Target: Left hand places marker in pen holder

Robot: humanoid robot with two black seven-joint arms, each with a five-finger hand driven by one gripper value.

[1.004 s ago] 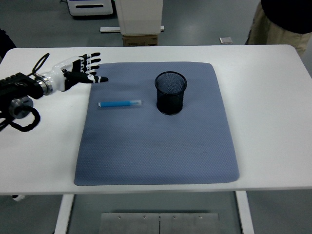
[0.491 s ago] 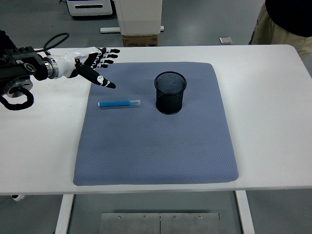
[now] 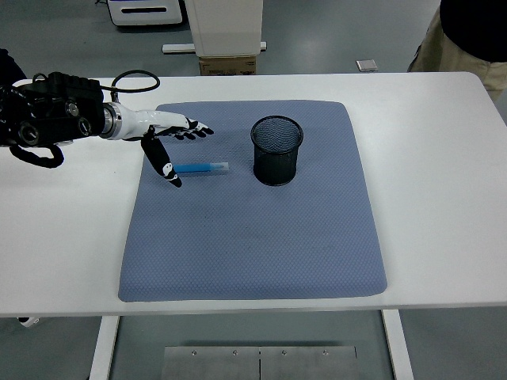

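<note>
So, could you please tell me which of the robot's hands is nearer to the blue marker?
Left. The left hand hovers open directly over the marker's left end; the right hand is out of view.

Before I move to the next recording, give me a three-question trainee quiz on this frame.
1. True or false: the marker already stands inside the pen holder.
2. Where is the left hand? A) gripping the pen holder B) open over the marker's left end, thumb pointing down C) resting off the mat
3. Fill in: the marker lies flat on the mat to the ___ of the pen holder in the picture.

Key: 1 false, it lies on the mat outside the holder. 2 B. 3 left.
</note>
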